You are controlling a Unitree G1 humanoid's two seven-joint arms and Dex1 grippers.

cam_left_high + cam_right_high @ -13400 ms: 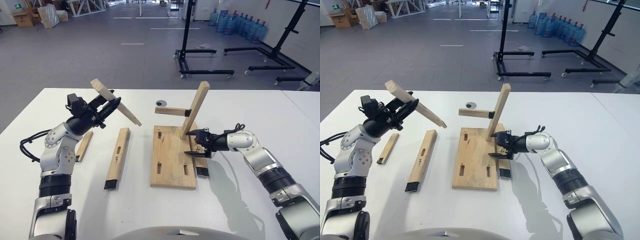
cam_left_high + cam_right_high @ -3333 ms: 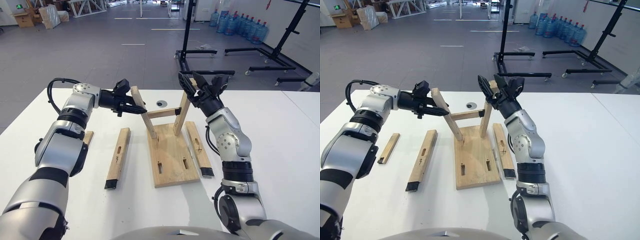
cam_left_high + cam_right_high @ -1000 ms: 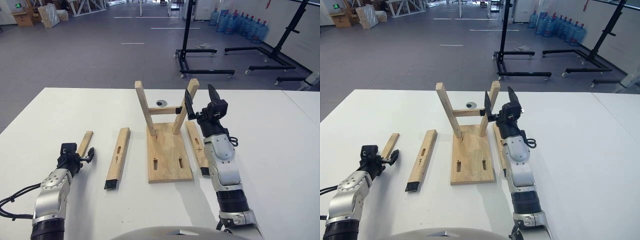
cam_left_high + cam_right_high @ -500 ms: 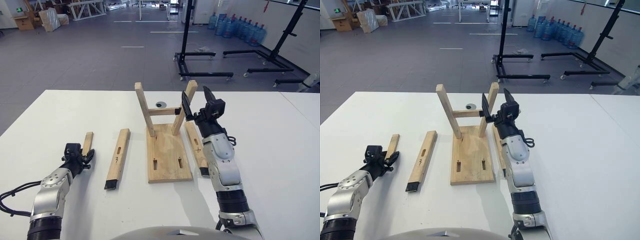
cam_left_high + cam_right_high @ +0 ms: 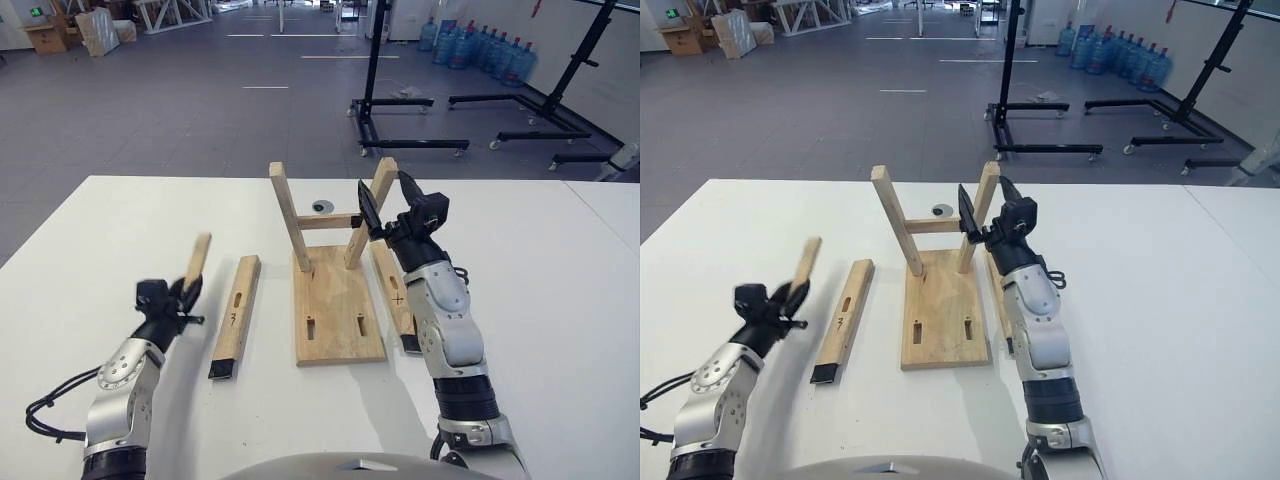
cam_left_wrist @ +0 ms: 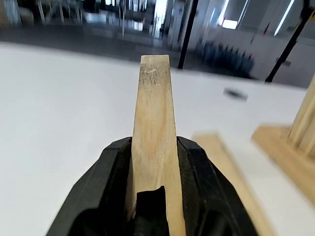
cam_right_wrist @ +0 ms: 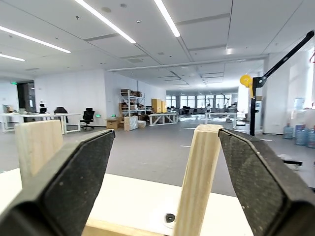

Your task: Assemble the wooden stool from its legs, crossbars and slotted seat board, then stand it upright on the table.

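Lower left in the head view, the left gripper (image 5: 180, 298) pinches a short crossbar (image 5: 198, 258) near its lower end, the stick tilted up off the table (image 5: 560, 300). At centre the seat board (image 5: 338, 325) lies flat with two legs standing in its far slots. The right gripper (image 5: 387, 203) is spread wide around the right-hand upright leg (image 5: 378, 185), apparently not touching it. A loose leg (image 5: 235, 315) lies just left of the board. Gripped so low, the short crossbar may pivot in the pads and miss its mortise. A nudge from the right fingers could rock the upright pair out of their slots.
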